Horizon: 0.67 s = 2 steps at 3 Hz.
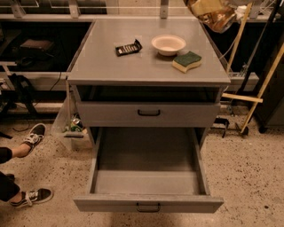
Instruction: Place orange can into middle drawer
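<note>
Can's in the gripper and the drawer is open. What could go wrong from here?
1. The gripper holds the orange can high beyond the cabinet's back right corner; a low sweep forward could knock the bowl or sponge.
2. The rear of the middle drawer lies under the upper drawer front; descending too far back could strike it.
3. A person's shoes are on the floor left of the drawer; keep the swing clear.

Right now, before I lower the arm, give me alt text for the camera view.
The gripper holds the orange can high at the top right edge. Below, the middle drawer stands pulled open with nothing inside; a bowl, sponge and black packet lie on the cabinet top.
</note>
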Available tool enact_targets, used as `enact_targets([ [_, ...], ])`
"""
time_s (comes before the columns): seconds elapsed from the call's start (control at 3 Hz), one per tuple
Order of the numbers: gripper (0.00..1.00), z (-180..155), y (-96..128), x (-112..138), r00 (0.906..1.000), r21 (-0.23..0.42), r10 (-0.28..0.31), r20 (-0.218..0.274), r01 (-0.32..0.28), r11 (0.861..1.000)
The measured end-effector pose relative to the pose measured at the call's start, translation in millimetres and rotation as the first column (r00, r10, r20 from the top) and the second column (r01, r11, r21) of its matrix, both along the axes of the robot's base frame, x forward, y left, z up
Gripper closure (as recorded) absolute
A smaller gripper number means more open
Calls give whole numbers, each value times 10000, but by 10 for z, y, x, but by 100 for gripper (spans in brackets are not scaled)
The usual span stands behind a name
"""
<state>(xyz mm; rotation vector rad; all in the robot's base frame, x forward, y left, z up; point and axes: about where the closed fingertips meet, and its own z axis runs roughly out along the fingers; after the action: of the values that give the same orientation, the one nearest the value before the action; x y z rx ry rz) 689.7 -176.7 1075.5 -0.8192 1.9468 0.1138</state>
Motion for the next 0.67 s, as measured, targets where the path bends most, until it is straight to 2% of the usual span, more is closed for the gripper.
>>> enact_targets([
  [0.33, 100, 6, -1, -154, 9991, 164, -49, 413, 42, 9999],
  [0.67, 100, -11, -4, -145, 9992, 167, -55, 388, 49, 9998],
])
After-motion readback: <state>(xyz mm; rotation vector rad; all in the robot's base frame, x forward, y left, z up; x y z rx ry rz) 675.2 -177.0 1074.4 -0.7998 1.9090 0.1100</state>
